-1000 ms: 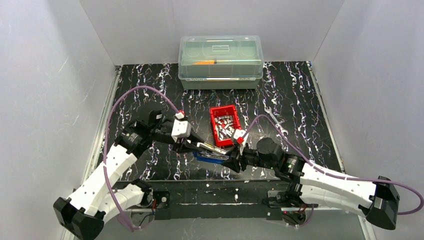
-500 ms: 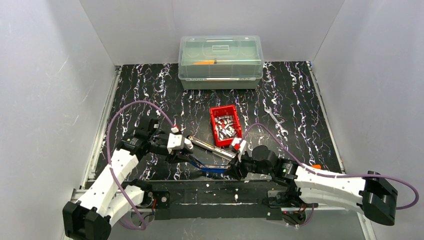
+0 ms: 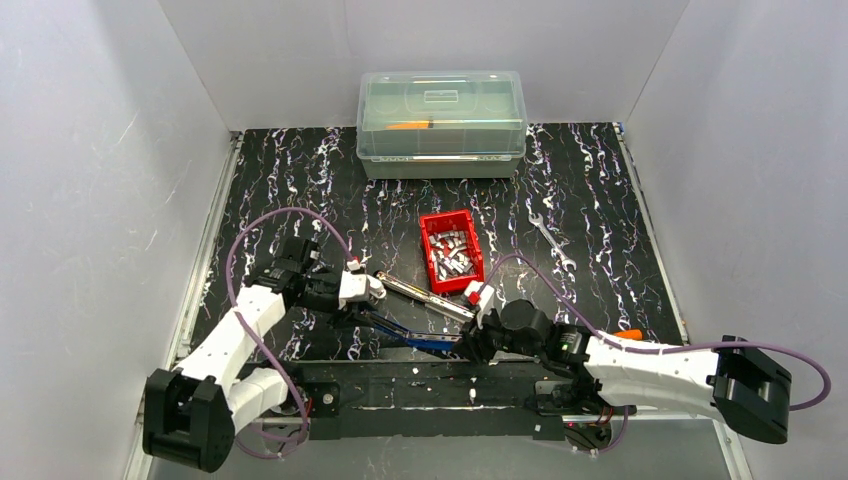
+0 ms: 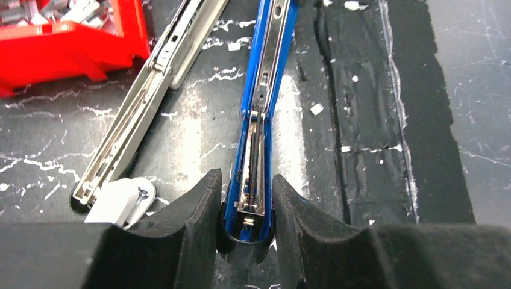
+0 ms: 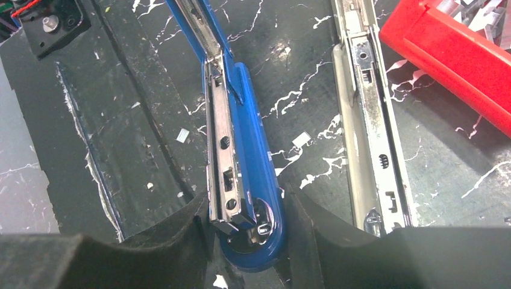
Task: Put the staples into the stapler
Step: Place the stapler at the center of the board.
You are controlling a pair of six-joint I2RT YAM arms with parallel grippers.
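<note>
The blue stapler [image 3: 420, 338] lies opened out near the table's front edge, a second, silver stapler lying toward the red bin [image 3: 432, 222]. My left gripper [image 3: 370, 304] is shut on the free end of the stapler's opened top cover, spring channel showing between the fingers [image 4: 199, 205]. My right gripper [image 5: 246, 198] is shut on the front end [image 5: 253, 150], where the anvil sits. Several silvery staples [image 3: 452, 252] lie loose in the bin, glimpsed in both wrist views [image 4: 60, 9] [image 5: 476, 12]. The silver stapler [image 5: 367, 120] lies beside the right fingers, untouched.
A clear lidded box [image 3: 441, 122] stands at the back. A small wrench [image 3: 550, 240] lies right of the bin. The bin's red wall [image 5: 446, 48] is close to the silver stapler's tip. Black tape [image 4: 385, 120] runs along the near edge.
A second ago the stapler was bunched between the grippers. It now lies spread open. Both arms have lowered and drawn back toward the near edge.
</note>
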